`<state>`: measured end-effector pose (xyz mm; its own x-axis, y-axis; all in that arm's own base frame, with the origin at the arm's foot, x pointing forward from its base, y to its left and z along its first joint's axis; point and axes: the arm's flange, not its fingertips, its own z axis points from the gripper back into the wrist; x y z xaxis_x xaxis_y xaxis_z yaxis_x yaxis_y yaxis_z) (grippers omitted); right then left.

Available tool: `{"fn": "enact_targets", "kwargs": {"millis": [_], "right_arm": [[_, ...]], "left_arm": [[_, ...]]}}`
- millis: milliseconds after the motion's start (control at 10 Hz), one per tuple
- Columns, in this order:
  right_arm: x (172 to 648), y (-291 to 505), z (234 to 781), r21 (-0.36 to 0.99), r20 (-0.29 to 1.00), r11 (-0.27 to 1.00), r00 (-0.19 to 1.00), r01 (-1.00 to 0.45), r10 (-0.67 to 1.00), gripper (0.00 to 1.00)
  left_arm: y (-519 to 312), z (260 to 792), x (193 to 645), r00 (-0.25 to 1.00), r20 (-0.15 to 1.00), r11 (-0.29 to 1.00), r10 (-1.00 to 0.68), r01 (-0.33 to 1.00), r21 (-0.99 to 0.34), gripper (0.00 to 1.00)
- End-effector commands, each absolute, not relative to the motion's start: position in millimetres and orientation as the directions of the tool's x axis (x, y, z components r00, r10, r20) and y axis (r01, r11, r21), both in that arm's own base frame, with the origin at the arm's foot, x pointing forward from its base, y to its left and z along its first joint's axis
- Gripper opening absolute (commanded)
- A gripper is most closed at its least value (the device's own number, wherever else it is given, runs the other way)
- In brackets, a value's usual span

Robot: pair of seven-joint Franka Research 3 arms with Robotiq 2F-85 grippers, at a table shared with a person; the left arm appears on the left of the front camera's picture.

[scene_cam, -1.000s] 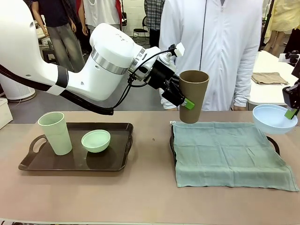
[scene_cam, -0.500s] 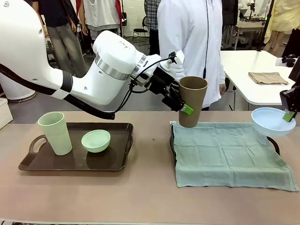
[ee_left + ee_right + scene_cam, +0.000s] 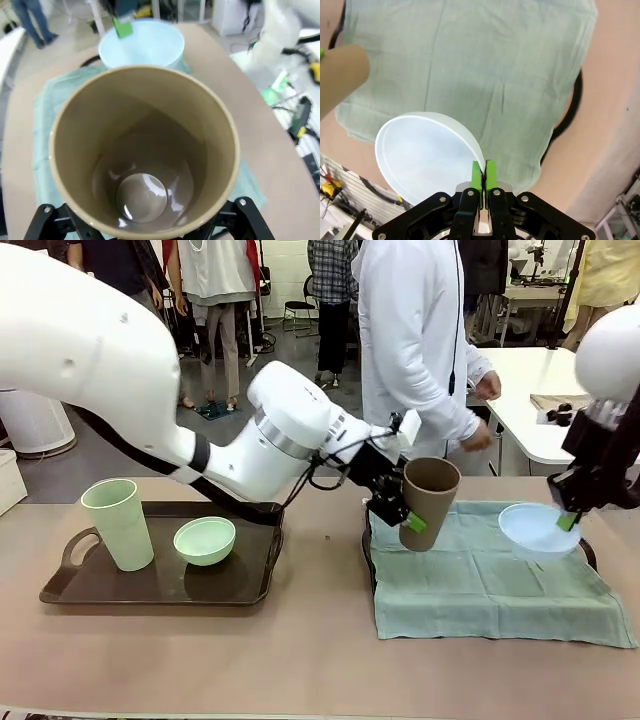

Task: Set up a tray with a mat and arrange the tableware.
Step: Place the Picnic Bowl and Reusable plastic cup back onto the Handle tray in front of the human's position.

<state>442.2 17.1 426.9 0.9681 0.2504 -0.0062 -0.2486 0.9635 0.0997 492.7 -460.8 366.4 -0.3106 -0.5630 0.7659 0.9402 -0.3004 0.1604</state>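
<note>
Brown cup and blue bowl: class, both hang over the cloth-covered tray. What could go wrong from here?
The brown cup sits tilted in the left gripper; released so, it may topple on the soft cloth. The right gripper pinches the blue bowl by its rim alone, so it could slip or swing. Both head for one tray and might bump.

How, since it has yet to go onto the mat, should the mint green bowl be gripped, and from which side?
Probably by its rim, one of the fingers inside and one outside, coming down from above. The mint green bowl sits upright and open on the dark tray, wide and shallow. Pinch the rim's right side, away from the pale green cup standing to its left.
</note>
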Motion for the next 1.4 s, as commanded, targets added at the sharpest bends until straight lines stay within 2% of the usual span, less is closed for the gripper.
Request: {"fn": "enact_targets", "kwargs": {"millis": [0, 100, 400, 700, 1300], "right_arm": [[448, 9, 427, 0.151, 0.035, 0.954, 0.966, -0.259, 0.257, 0.04], [442, 17, 427, 0.1, -0.006, 0.963, 0.968, -0.249, 0.25, 0.04], [447, 17, 421, 0.102, -0.003, 0.963, 0.968, -0.25, 0.252, 0.04], [469, 23, 400, 0.078, 0.036, 0.953, 0.956, -0.294, 0.292, 0.04], [485, 18, 370, 0.062, 0.017, 0.951, 0.953, -0.302, 0.301, 0.04]], "left_arm": [[-464, 377, 509, -0.329, 0.788, -0.325, -0.521, 0.93, 0.174, 0.86], [-461, 366, 493, -0.311, 0.766, -0.3, -0.563, 0.94, 0.16, 0.86], [-461, 366, 493, -0.311, 0.766, -0.3, -0.563, 0.94, 0.16, 0.86], [-468, 355, 500, -0.312, 0.799, -0.351, -0.514, 0.926, 0.136, 0.86], [-475, 325, 516, -0.317, 0.817, -0.381, -0.482, 0.915, 0.131, 0.86]]}}
